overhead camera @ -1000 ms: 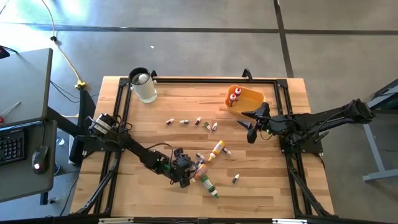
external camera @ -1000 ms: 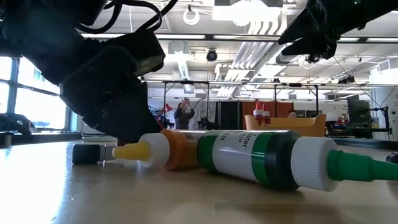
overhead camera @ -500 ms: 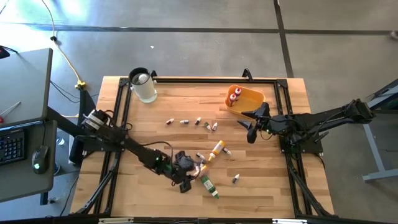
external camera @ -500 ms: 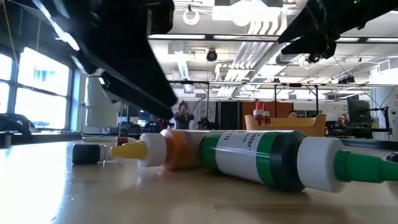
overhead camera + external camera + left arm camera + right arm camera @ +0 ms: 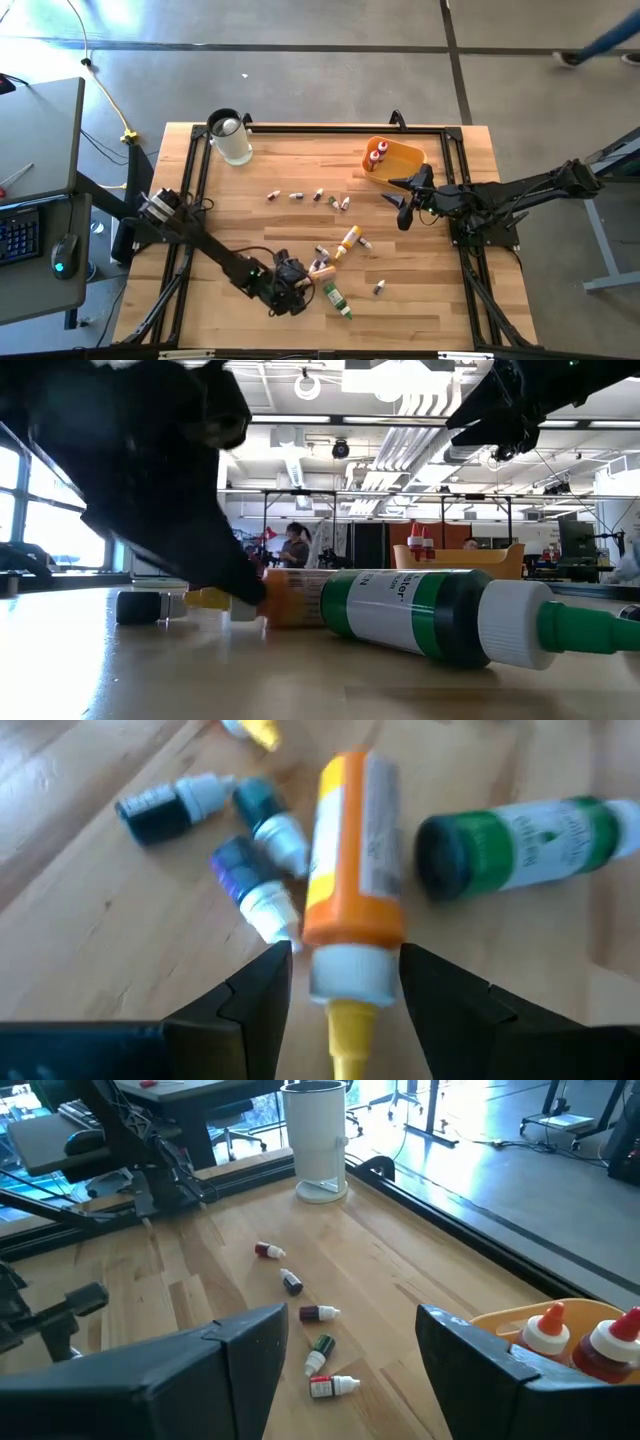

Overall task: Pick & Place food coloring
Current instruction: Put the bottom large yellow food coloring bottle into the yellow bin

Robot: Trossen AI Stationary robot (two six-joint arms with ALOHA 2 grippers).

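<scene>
Left gripper [image 5: 340, 982] low at table's front, fingers spread either side of orange bottle's [image 5: 350, 850] white cap, not clamped; bottle lies flat beside green bottle [image 5: 520, 845]. Right gripper [image 5: 404, 203] open, hovering nr tray [image 5: 405, 158]

Green bottle [image 5: 440, 615] tip cut off by edge; orange bottle [image 5: 290, 596] cap seemingly hidden behind left tool [image 5: 215, 565].

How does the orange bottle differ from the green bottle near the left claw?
The orange bottle has a yellow tip and lies between the left claw's open fingers; the green bottle has a white cap with a green tip and lies outside them, crosswise to it. Both lie flat on the wooden table.
</scene>
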